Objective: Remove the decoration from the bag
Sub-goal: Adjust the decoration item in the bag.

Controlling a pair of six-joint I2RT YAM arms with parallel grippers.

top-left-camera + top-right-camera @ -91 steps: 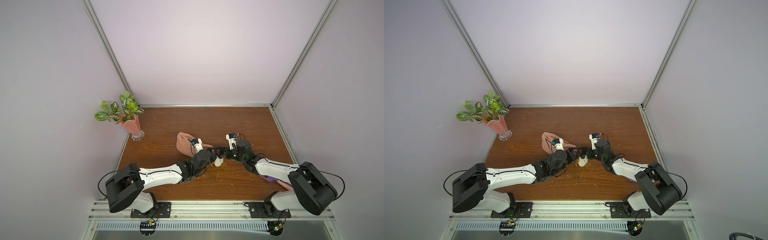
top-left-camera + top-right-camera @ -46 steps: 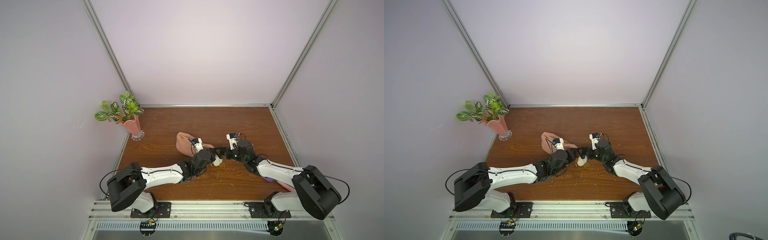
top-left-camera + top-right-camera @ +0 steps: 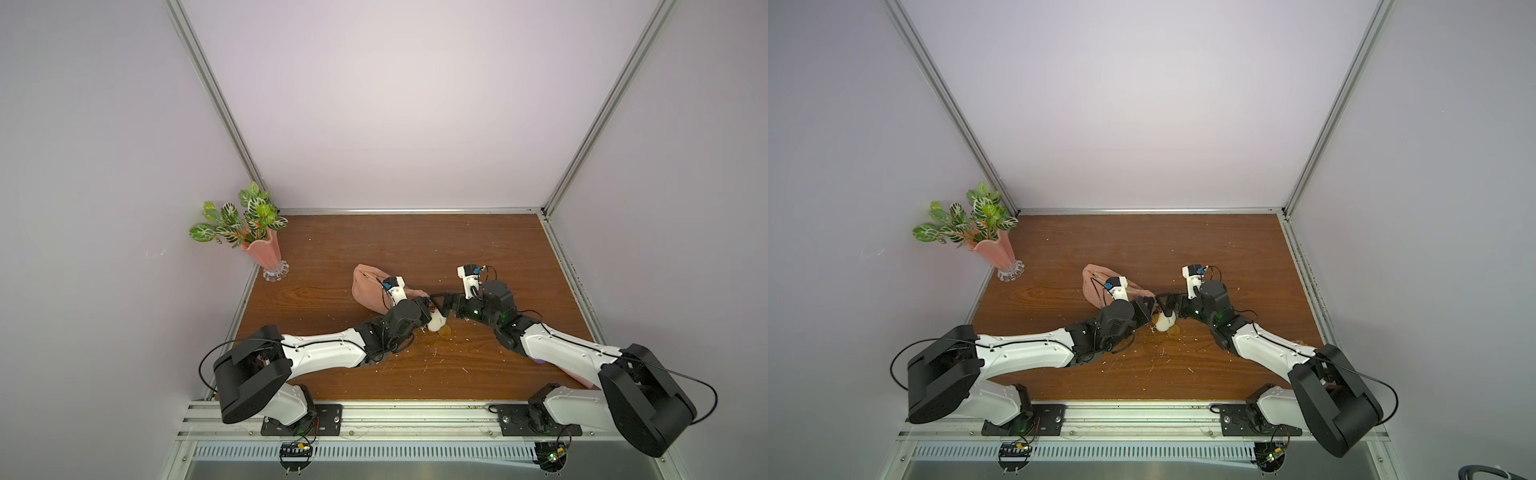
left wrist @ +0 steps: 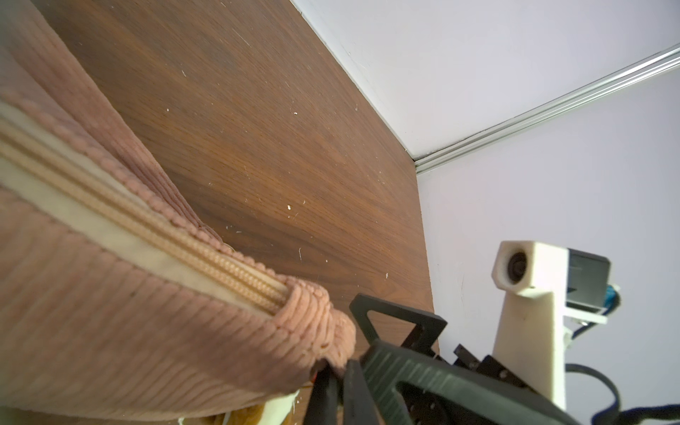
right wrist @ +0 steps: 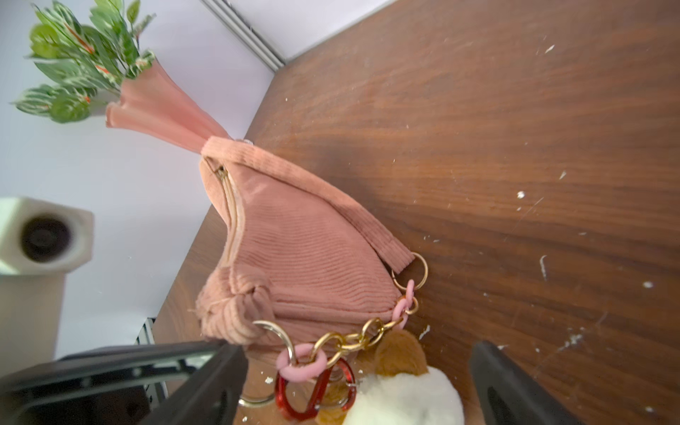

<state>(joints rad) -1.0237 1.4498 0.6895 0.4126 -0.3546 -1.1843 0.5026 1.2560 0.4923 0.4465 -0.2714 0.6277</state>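
left gripper [image 4: 336,379] clamps the bag [image 3: 368,286] by a corner, right gripper [image 5: 357,368] spread around the decoration [image 5: 404,401]

the bag lies on the wooden table [image 3: 415,249]. the left gripper's fingers are pressed together on its knotted corner. just beside that corner lies the cream-and-brown decoration, linked to the bag by a gold and pink chain [image 5: 349,340] and a red clip [image 5: 316,390]. the right gripper's fingers stand wide apart, one on each side of the decoration.

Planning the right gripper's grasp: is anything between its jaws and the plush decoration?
Nothing visible: the right gripper has its open jaws either side of the decoration. The red clip is hooked to the chain on the bag.
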